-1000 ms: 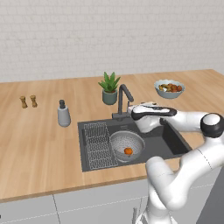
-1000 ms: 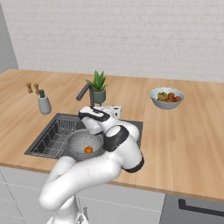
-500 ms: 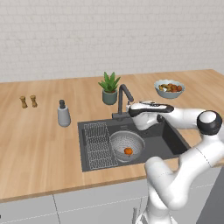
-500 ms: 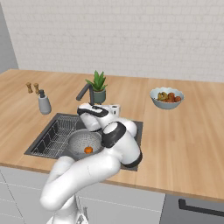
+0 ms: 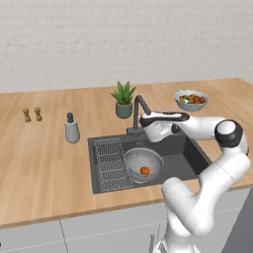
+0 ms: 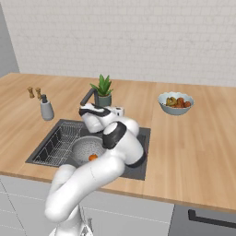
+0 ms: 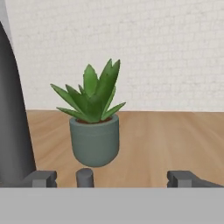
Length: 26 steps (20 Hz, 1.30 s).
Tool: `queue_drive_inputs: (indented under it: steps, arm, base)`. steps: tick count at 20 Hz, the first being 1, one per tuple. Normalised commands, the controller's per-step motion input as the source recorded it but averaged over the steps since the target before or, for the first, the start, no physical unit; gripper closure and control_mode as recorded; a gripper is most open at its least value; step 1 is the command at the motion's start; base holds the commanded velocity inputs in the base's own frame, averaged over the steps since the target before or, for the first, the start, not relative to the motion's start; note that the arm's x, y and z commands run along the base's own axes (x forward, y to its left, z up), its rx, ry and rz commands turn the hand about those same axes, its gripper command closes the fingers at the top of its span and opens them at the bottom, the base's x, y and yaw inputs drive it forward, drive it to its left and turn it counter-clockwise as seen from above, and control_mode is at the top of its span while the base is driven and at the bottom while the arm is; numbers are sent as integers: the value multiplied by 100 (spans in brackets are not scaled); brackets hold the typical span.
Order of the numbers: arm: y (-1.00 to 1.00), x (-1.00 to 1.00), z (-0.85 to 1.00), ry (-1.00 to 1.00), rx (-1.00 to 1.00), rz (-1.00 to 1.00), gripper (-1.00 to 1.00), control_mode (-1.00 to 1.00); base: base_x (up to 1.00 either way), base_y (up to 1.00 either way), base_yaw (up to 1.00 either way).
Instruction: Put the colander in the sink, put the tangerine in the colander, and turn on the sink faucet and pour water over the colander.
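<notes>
Your gripper (image 7: 113, 178) is spread wide and empty, the sink faucet (image 5: 139, 111) at its 9 o'clock. Judge the faucet rigid and smooth: push its small handle, don't pinch.

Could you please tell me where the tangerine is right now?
The tangerine lies inside the colander, which sits in the sink just right of the wire rack, in front of the faucet.
</notes>
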Motion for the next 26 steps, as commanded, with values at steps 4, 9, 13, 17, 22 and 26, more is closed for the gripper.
queue_drive_inputs:
  steps: [4,9,13,17,22,26]
  arm:
    - [-1,6,-7,-2,0,0,-100,-100]
    - [-11,1,-11,-2,0,0,-100,-100]
    - [-24,0,-12,0,0,0,-100,-100]
    - [-16,3,-4,0,0,0,-100,-100]
    - [-3,12,0,0,0,0,-100,-100]
    - [0,13,0,0,0,0,-100,-100]
  base:
    - [0,0,0]
    - [0,0,0]
    - [0,0,0]
    - [0,0,0]
    - [0,0,0]
    - [0,0,0]
